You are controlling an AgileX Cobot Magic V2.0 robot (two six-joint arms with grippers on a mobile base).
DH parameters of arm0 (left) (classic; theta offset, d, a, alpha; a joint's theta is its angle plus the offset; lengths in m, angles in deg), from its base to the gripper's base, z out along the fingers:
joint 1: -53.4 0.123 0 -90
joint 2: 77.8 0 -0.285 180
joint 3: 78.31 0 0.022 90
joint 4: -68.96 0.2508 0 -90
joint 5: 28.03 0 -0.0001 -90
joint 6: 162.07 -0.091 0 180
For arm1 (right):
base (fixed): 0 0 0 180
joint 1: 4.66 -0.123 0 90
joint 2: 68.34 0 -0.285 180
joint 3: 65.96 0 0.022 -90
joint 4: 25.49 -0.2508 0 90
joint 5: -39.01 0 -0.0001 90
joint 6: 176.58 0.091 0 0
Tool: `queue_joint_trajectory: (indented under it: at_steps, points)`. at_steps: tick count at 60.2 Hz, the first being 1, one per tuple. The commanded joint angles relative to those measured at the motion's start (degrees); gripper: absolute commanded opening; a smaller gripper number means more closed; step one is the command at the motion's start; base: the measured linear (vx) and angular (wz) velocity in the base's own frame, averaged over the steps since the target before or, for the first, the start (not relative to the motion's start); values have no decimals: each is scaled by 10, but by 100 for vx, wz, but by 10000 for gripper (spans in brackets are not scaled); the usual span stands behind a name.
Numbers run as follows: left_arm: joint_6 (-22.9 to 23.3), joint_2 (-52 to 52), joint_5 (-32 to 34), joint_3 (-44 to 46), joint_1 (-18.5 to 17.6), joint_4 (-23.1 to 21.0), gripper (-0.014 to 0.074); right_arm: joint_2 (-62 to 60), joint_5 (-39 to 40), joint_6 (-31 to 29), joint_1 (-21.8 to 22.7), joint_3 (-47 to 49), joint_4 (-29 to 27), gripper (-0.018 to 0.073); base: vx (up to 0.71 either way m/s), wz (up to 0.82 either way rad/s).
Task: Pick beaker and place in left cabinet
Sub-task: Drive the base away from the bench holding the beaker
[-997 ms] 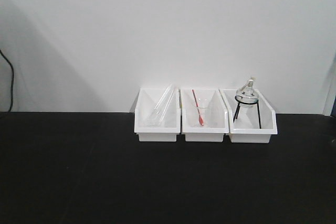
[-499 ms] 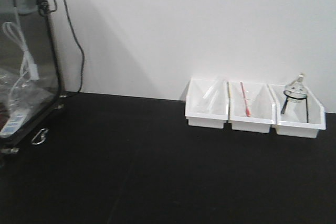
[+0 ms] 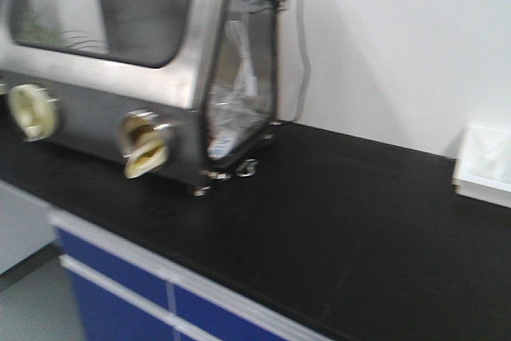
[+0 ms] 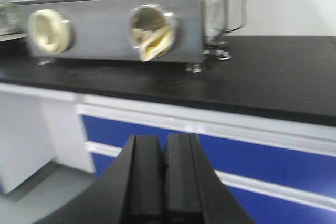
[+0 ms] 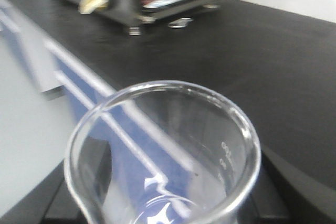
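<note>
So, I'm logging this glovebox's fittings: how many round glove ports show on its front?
2. One glove port near the picture's left edge, another by the right front corner of the glovebox. More may lie hidden beyond the left edge.

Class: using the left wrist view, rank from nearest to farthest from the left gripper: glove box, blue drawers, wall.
1. Blue drawers, just ahead of the left gripper.
2. Glove box, on the counter, left.
3. Wall, behind, upper right.
</note>
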Motion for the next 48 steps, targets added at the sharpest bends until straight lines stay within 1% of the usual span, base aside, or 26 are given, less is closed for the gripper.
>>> queue_joint_trajectory:
  at_steps: [1, 30, 48]
  points:
    - [2, -11, 51, -8, -4, -2, -8, 2, 45, -3, 0, 17, 7, -4, -19, 75]
    - [2, -11, 51, -8, -4, -2, -8, 2, 45, -3, 0, 17, 7, -4, -17, 67]
    - [2, -11, 51, -8, -4, -2, -8, 2, 45, -3, 0, 17, 7, -4, -8, 65]
